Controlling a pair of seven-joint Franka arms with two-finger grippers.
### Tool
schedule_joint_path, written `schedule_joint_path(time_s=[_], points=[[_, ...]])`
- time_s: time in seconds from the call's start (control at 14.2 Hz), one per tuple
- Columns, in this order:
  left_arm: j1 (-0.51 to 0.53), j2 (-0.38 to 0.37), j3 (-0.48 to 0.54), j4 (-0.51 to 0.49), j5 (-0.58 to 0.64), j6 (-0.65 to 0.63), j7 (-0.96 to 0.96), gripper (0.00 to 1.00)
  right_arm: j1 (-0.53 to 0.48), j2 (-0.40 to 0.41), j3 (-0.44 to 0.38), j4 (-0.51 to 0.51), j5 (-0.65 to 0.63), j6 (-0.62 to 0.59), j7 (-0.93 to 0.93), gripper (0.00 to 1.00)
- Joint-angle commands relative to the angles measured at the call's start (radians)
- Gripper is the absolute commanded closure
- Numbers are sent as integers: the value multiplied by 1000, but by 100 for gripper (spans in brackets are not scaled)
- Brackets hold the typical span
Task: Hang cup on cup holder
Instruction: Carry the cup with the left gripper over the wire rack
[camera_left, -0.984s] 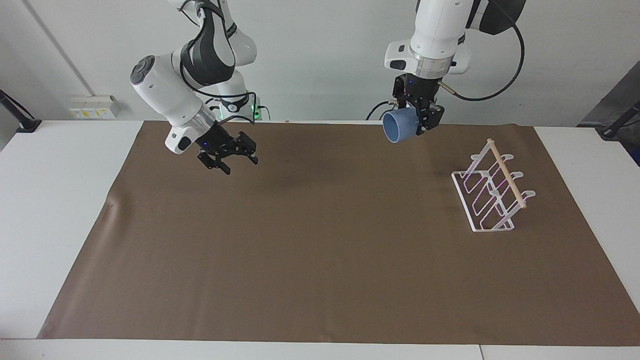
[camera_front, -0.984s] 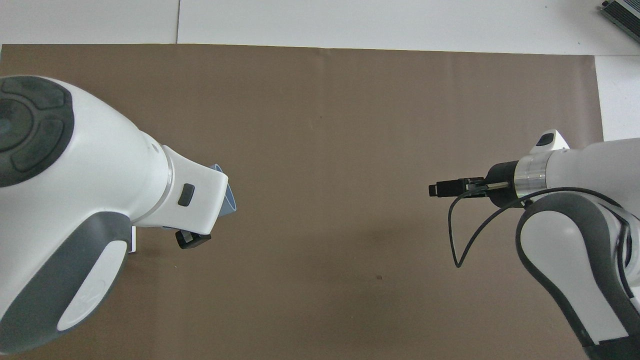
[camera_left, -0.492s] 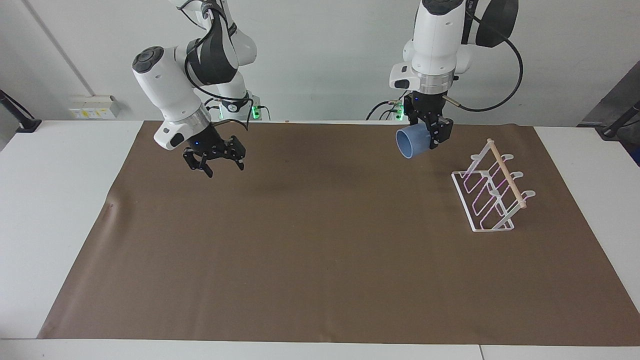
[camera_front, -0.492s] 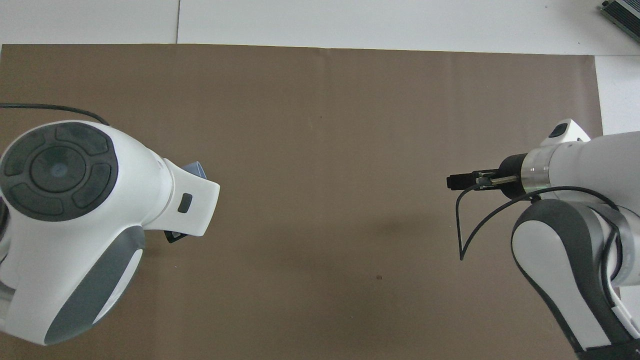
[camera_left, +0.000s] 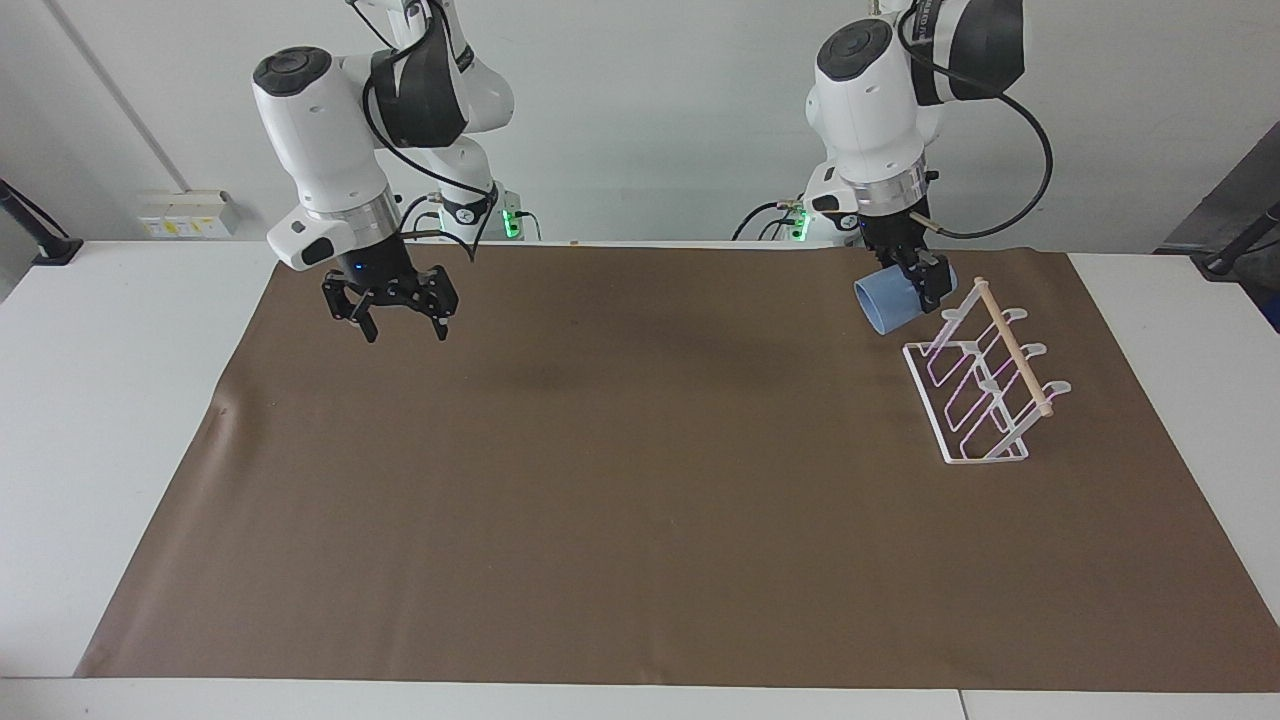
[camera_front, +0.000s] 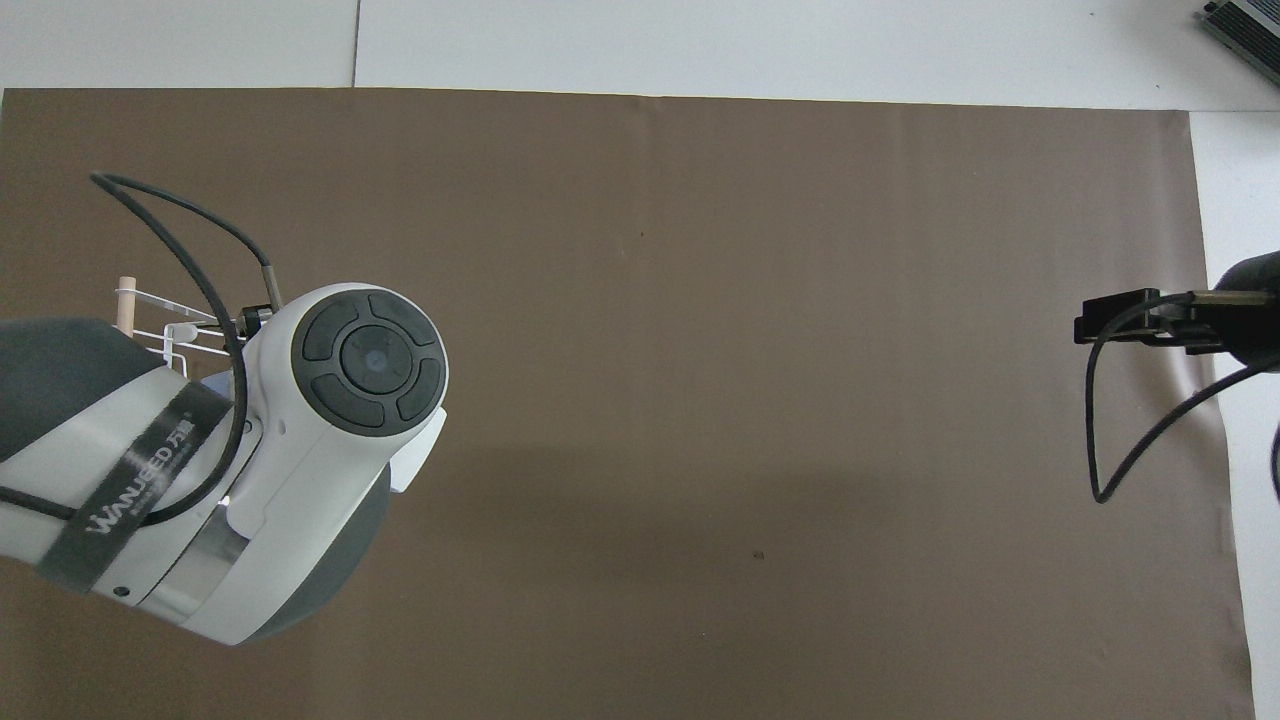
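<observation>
The light-blue cup (camera_left: 888, 305) is tilted on its side, its mouth facing away from the robots. My left gripper (camera_left: 928, 285) is shut on it and holds it in the air just beside the end of the cup holder nearest the robots. The cup holder (camera_left: 985, 380) is a white wire rack with a wooden dowel on top, standing on the mat toward the left arm's end. In the overhead view my left arm hides the cup and most of the rack (camera_front: 160, 322). My right gripper (camera_left: 402, 325) is open and empty over the mat at the right arm's end; it also shows in the overhead view (camera_front: 1082, 328).
A brown mat (camera_left: 640, 500) covers most of the white table (camera_left: 110, 420). A black cable (camera_front: 1110, 440) loops down from the right wrist. A socket strip (camera_left: 185, 213) is on the wall.
My left arm has carried the cup across and down, from mid-air near the robots to right beside the rack. My right arm has swung back toward its own end, its gripper staying open.
</observation>
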Motion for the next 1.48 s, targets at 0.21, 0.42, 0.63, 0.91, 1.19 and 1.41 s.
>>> schedule_joint_path(time_s=[0.21,0.42,0.63,0.91,1.19,1.41], points=[[-31,12,8,-14,99,-57,70,100,-23,13,7,77,-5,-99,9,0],[-45,15,8,-14,149,-78,123,100,-16,10,18,74,-11,-102,6,0],[-45,15,8,-15,174,-86,156,100,-25,-8,18,37,-9,-95,0,0],[-45,15,8,-20,175,-85,176,100,-19,-10,18,37,-9,-96,2,0],[-28,22,10,-8,210,-66,261,100,-20,-10,18,37,-8,-96,2,0],[1,25,11,-8,215,-57,262,100,-20,-10,18,36,-8,-96,2,0]])
